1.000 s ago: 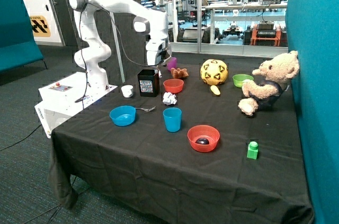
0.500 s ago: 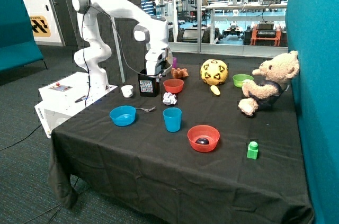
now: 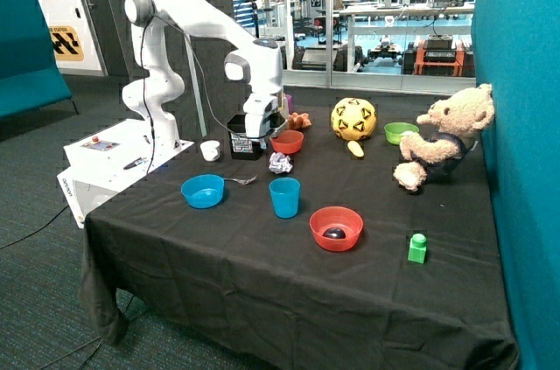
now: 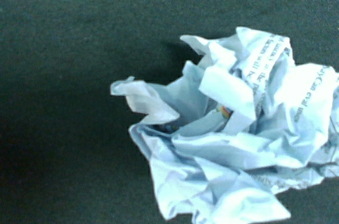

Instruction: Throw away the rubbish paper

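Lowered since earlier frame, gripper (image 3: 269,136) hovers just above rubbish paper (image 3: 280,162) at frame centre-left, beside black box (image 3: 241,141); finger state indiscernible.

Crumpled white rubbish paper (image 3: 280,162) (image 4: 241,128) with printed text lies on black cloth

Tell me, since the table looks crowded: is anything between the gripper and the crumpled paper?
Nothing visible. The gripper hangs just above the rubbish paper, which fills the wrist view on bare black cloth. The red bowl and black box stand beside it.
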Available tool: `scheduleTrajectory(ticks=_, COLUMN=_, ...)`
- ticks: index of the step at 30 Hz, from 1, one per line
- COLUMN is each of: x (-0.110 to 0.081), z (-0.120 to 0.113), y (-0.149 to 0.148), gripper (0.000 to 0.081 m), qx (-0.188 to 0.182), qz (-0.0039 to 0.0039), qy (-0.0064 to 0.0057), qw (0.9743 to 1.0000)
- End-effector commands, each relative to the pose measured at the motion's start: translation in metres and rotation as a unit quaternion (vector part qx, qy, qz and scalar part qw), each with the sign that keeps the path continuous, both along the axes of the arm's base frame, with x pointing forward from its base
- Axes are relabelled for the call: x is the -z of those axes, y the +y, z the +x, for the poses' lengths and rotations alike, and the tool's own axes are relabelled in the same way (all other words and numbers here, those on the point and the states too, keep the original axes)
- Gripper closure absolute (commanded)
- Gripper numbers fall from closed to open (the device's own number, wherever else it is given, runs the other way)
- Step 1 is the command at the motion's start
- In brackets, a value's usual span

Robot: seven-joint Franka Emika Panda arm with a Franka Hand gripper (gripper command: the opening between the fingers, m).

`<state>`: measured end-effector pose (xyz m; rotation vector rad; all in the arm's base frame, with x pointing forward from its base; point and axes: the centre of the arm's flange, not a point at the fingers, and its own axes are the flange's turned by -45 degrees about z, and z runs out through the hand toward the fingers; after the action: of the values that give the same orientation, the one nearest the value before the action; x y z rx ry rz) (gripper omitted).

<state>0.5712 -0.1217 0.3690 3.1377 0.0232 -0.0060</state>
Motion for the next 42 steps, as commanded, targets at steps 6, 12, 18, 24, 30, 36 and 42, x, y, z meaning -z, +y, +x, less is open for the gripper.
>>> scheduleTrajectory(ticks=6, x=0.020, z=0.001, y=0.011, gripper=0.0000, qx=-0.019, qz=0.00197, qy=-0.0018, qw=0.9998)
scheduleTrajectory(ticks=12, x=0.026, z=0.010, y=0.010, gripper=0.0000, qx=-0.024, qz=0.00198, qy=-0.0018, qw=0.9997)
scheduleTrajectory(ticks=18, x=0.029, z=0.020, y=0.008, gripper=0.0000, qx=-0.035, qz=0.00200, qy=-0.0018, qw=0.9994)
scheduleTrajectory(ticks=24, x=0.033, z=0.028, y=0.006, gripper=0.0000, qx=-0.043, qz=0.00201, qy=-0.0018, qw=0.9991)
scheduleTrajectory(ticks=30, x=0.040, z=0.029, y=0.008, gripper=0.0000, qx=-0.044, qz=0.00201, qy=-0.0018, qw=0.9990)
scheduleTrajectory(ticks=36, x=0.050, z=0.022, y=0.010, gripper=0.0000, qx=-0.041, qz=0.00201, qy=-0.0018, qw=0.9991)
scheduleTrajectory(ticks=42, x=0.063, z=0.014, y=0.017, gripper=0.0000, qx=-0.046, qz=0.00202, qy=-0.0018, qw=0.9990)
